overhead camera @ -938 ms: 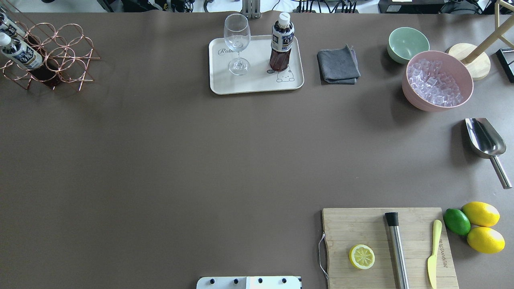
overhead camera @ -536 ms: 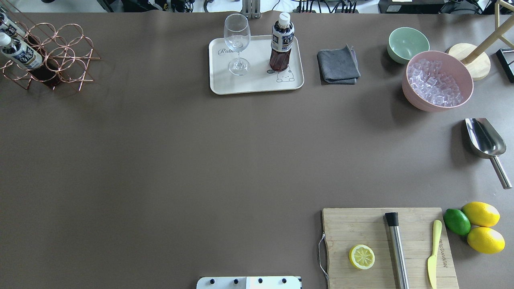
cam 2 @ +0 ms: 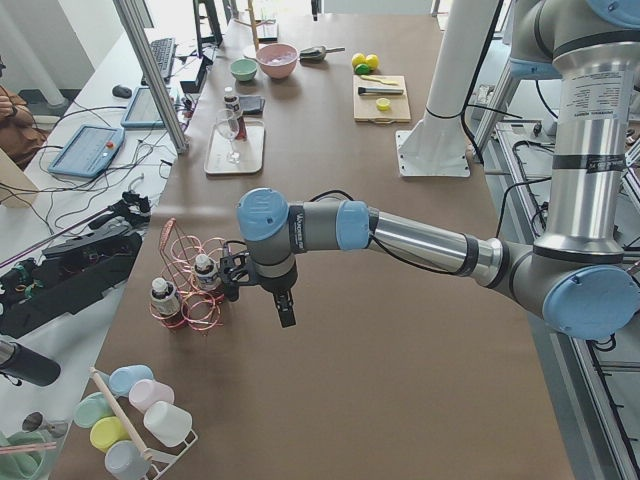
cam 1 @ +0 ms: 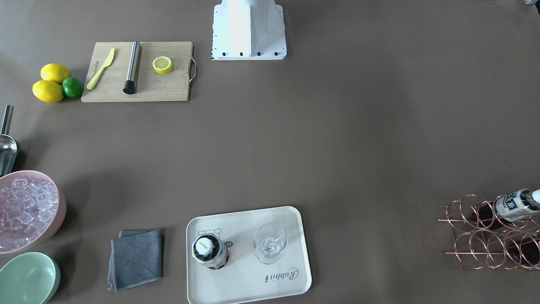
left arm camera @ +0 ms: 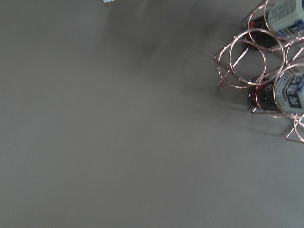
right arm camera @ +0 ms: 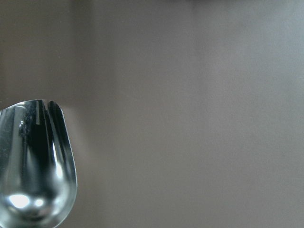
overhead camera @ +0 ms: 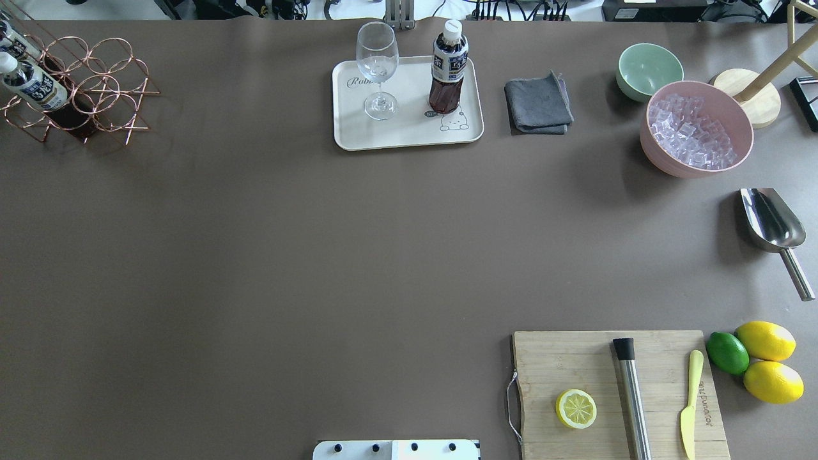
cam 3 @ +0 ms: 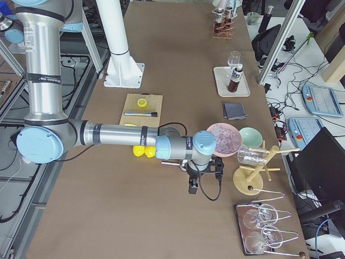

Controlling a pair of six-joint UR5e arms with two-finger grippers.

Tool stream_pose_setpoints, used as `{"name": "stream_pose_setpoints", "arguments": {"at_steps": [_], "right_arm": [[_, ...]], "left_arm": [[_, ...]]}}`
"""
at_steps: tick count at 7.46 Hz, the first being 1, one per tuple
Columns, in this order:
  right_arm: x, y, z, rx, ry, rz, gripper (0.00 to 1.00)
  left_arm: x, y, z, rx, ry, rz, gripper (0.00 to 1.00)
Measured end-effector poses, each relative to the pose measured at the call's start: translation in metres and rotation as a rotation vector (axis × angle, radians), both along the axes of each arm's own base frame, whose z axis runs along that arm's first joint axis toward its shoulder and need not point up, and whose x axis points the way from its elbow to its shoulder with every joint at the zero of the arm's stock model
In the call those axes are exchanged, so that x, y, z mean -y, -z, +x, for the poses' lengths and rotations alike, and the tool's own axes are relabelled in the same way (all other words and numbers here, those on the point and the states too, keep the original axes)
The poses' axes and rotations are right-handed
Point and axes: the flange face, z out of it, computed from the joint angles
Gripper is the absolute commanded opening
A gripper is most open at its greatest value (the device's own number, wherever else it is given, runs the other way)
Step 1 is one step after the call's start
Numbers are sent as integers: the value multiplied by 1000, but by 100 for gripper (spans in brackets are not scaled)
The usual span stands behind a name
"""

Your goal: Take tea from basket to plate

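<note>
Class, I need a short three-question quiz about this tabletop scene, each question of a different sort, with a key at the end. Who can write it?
1. True or false: the small clear plastic bottle of dark reddish-brown tea with a white cap stands upright on the cream rectangular tray.
2. What shares that tray with the bottle? A) a clear stemmed wine glass B) a halved lemon C) a grey folded cloth
3. Fill in the number: ___ white-capped bottles rest in the rose-gold wire rack.

Key: 1 true; 2 A; 3 two.
</note>
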Motion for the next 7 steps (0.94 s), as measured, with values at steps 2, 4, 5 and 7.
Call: {"name": "stream_pose_setpoints", "arguments": {"at_steps": [2, 4, 5, 7], "right_arm": [[6, 3, -1, 7, -14, -2, 100], [7, 4, -1, 5, -12, 6, 100], [7, 4, -1, 4, -10, 8, 100], [6, 2, 0, 4, -11, 23, 100]], "left_arm": [[-1, -31, 11, 49, -57, 84, 98], [-1, -41, 35, 68, -115, 126, 97], [-1, -43, 41, 67, -146, 161, 97], [-2, -52, 45, 34, -228, 240, 98]]}}
